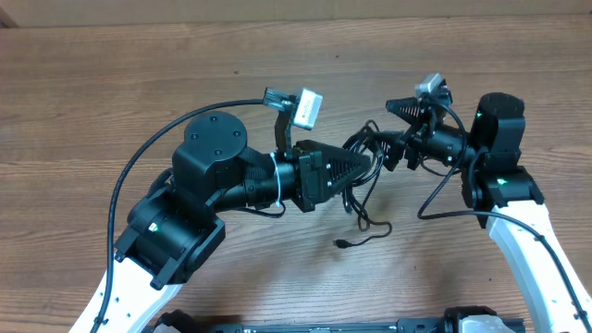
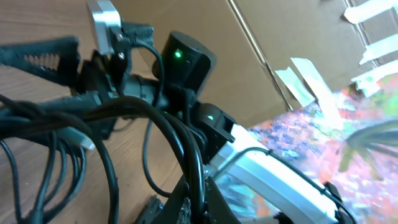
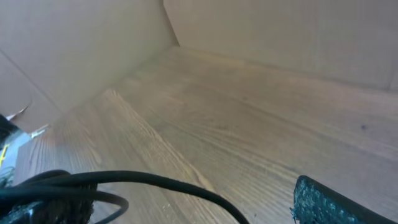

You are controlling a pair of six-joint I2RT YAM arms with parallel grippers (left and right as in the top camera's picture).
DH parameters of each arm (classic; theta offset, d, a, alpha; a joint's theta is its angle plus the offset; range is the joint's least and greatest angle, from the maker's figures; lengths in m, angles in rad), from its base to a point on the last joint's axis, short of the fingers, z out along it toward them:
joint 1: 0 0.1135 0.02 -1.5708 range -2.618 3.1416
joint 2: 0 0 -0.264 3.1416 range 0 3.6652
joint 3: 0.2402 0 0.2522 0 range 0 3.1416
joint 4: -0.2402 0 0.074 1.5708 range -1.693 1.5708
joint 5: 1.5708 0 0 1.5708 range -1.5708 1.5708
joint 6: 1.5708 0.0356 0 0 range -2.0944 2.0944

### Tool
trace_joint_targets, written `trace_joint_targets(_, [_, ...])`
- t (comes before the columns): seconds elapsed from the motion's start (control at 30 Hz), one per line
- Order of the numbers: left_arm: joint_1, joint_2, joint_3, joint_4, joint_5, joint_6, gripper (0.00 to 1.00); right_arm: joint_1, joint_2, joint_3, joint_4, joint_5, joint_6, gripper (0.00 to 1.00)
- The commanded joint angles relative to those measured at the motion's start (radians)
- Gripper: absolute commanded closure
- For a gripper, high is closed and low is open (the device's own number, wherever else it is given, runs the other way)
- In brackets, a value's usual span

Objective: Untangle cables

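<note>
The cables (image 1: pixel 367 199) are thin black cords bunched between the two grippers, with loops hanging toward the table's near side and a small plug (image 1: pixel 342 243) lying on the wood. My left gripper (image 1: pixel 366 165) points right and is shut on a cable strand (image 2: pixel 198 163), which bends over to one side out of its closed jaws (image 2: pixel 196 198). My right gripper (image 1: pixel 391 131) points left and stands open with one finger at the bunch's edge. In the right wrist view a cable (image 3: pixel 155 181) crosses the gap between its fingers (image 3: pixel 323 202); the right gripper (image 3: pixel 180 202) touches nothing I can make out.
The wooden table (image 1: pixel 111 83) runs under both arms. The right arm (image 2: pixel 186 59) with green lights fills the left wrist view. A cardboard wall (image 3: pixel 280 31) stands at the table's far edge. Thick robot wires (image 1: pixel 139 157) arc beside the left arm.
</note>
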Motion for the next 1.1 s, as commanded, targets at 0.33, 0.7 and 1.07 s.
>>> trace_joint_targets(0.33, [-0.008, 0.000, 0.027, 0.004, 0.162, -0.016, 0.96, 0.000, 0.165, 0.019, 0.156, 0.229, 0.492, 0.00])
trace_joint_targets(0.7, [-0.008, 0.000, 0.027, 0.003, 0.213, -0.014, 0.96, -0.002, 0.169, 0.019, -0.060, 0.433, 0.551, 0.00])
trace_joint_targets(1.07, [-0.005, -0.002, 0.027, 0.003, 0.235, 0.047, 0.96, -0.044, 0.167, 0.019, -0.168, 0.435, 0.551, 0.00])
